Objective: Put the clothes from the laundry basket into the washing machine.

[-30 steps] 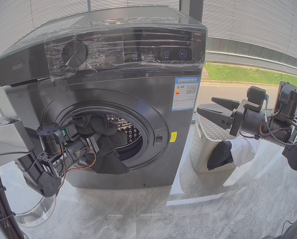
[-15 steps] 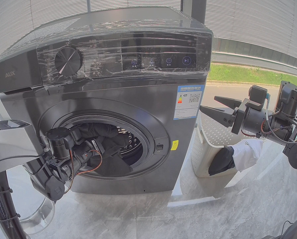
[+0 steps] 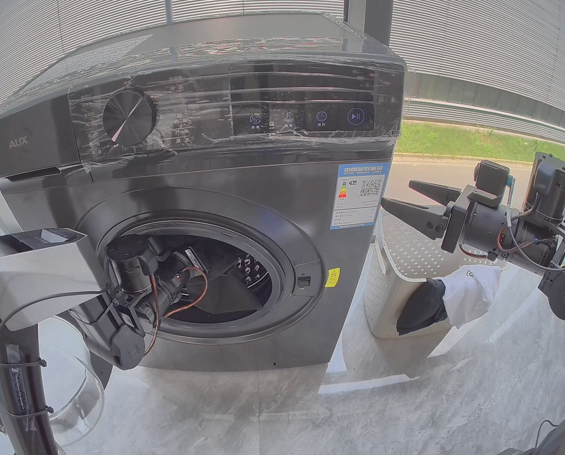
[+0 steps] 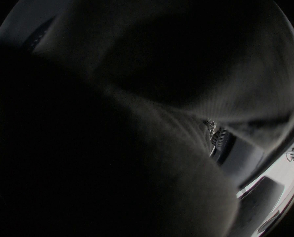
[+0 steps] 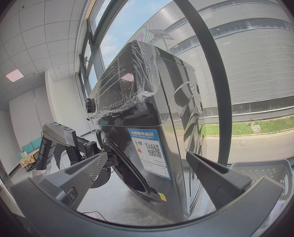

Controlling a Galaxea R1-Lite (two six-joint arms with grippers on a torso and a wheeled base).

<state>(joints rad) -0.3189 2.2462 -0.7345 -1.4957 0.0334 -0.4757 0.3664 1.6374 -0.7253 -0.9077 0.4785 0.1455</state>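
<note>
Dark cloth [image 4: 153, 99] right up against the left wrist lens, inside the washer [image 3: 282, 178] drum. Left gripper [image 3: 197, 270] in through the door there, grip impossible to tell. Farther right, right gripper [image 3: 397, 194] spread wide and empty over the basket [image 3: 390, 285]. Black and white clothes [image 3: 468, 289] draped over its rim.

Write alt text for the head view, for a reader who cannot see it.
A grey washing machine stands with its door open, the left arm extending into the drum, where dark clothing lies. Beside it, the open right gripper hovers above a white laundry basket with a black garment and a white garment draped over its rim.
</note>
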